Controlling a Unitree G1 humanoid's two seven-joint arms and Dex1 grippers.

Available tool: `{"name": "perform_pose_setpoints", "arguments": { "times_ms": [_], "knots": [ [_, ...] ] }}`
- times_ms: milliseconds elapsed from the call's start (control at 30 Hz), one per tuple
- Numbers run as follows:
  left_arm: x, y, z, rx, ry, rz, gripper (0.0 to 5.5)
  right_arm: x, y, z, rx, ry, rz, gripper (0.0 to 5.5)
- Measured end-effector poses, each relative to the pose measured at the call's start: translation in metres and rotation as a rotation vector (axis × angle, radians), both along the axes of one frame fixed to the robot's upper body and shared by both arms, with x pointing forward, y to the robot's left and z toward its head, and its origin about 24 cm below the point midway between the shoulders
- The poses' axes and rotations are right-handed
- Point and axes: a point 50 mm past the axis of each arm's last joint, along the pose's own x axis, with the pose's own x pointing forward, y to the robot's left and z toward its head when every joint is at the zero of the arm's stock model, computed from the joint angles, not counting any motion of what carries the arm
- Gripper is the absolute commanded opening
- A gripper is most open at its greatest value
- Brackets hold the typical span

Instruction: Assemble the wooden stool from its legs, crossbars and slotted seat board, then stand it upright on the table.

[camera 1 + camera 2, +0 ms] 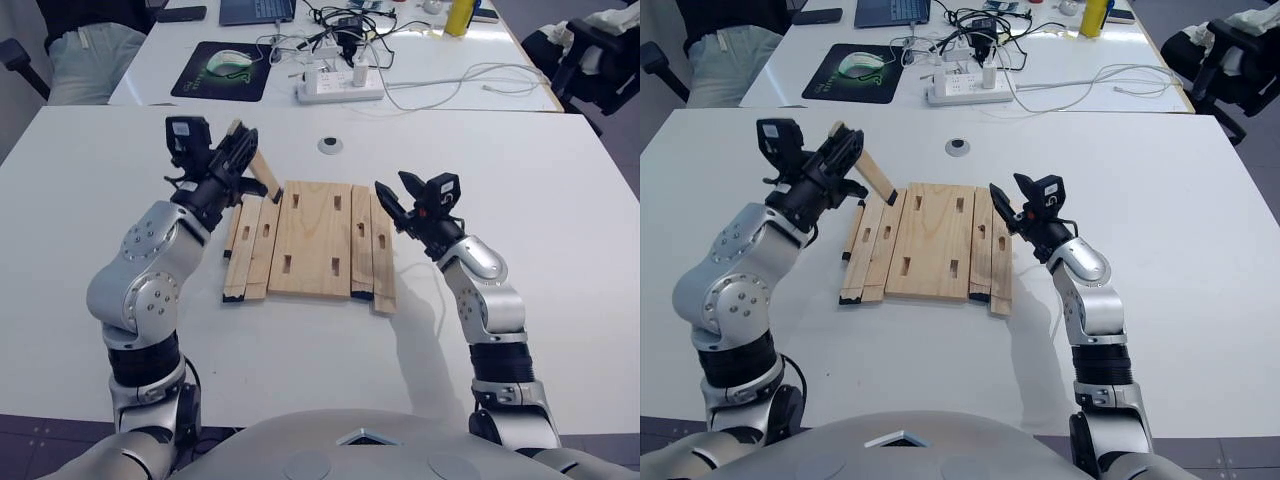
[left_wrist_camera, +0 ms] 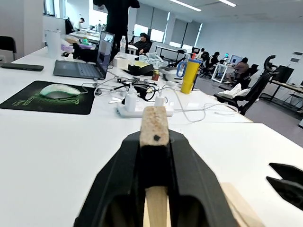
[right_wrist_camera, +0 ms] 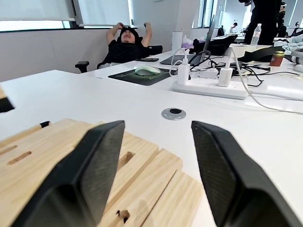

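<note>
Left gripper (image 1: 238, 152) clamped on a tilted wooden bar (image 1: 266, 180) near the seat board (image 1: 312, 238) far left corner; right gripper (image 1: 393, 192) jaws apart, just over the right slats (image 1: 374, 255)

Bright, even light from ceiling strips (image 2: 187, 4) (upper right, left wrist view); windows (image 3: 38, 12) at the right wrist view's upper left glow, possibly overexposed; table (image 1: 560, 200) barely glares.

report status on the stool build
Left claw shut on a bar, tilted up. Right claw open over the right slats. Seat board flat, unassembled. Grommet beyond, clear.
</note>
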Motion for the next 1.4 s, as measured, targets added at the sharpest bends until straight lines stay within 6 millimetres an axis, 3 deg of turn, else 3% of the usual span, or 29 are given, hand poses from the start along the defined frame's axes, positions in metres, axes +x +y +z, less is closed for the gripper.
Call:
{"name": "perform_pose_setpoints", "arguments": {
  "times_ms": [300,567,833,1400],
  "knots": [
    [-0.008,0.017,-0.024,0.069,-0.016,0.171,0.43,0.006,0.009,0.001,-0.015,0.021,0.037,2.62],
    [-0.008,0.017,-0.036,0.027,0.01,0.196,0.43,0.006,0.017,-0.001,-0.013,0.034,0.075,2.62],
    [-0.008,0.032,-0.053,-0.069,0.093,0.255,0.43,0.005,0.018,-0.001,-0.014,0.035,0.081,2.62],
    [-0.008,0.031,-0.054,-0.098,0.105,0.231,0.43,0.002,0.021,-0.006,-0.001,0.048,0.086,2.62]
  ]
}}
